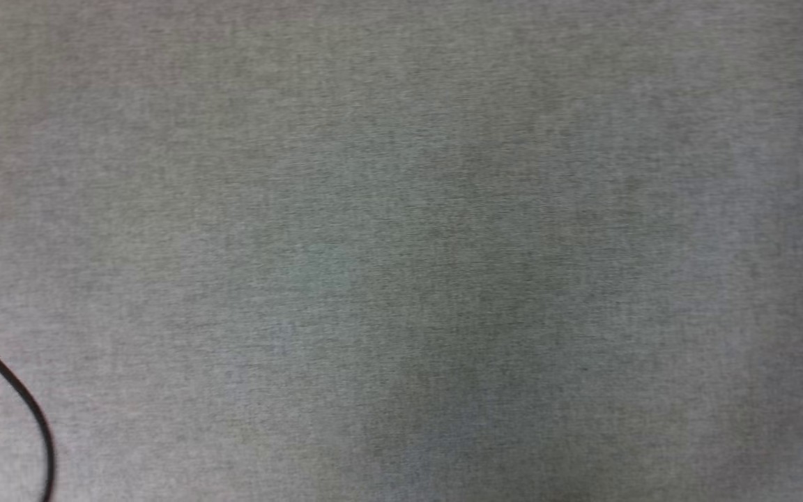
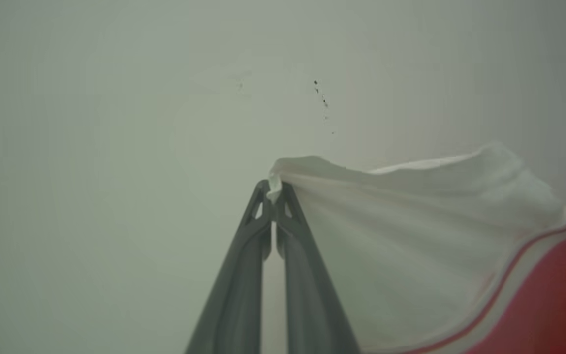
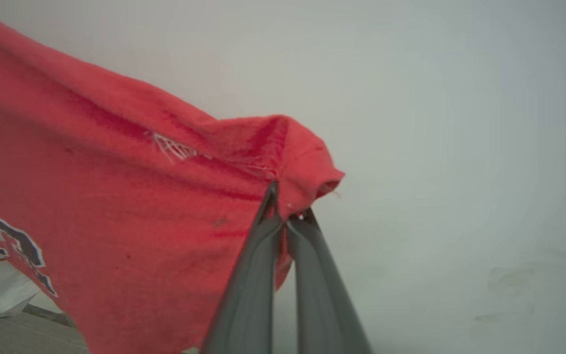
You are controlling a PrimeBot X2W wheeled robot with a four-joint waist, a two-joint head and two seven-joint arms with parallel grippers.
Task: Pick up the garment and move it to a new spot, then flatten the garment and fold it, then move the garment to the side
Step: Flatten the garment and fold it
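The garment is a red T-shirt with white sleeves. In the left wrist view my left gripper (image 2: 274, 191) is shut on the edge of its white sleeve (image 2: 401, 231), which stretches off to the right into striped trim and red cloth. In the right wrist view my right gripper (image 3: 285, 206) is shut on a bunched red corner of the garment (image 3: 116, 196). The red cloth hangs to the left there, with part of the white-and-black chest graphic (image 3: 8, 241) at the left edge. The shirt hangs lifted between both grippers in front of a pale wall.
The head view looks down on a grey fabric-like surface (image 1: 401, 251) with a thin black cable (image 1: 18, 397) curving at the lower left. A strip of grey surface (image 3: 17, 334) shows below the hanging cloth in the right wrist view.
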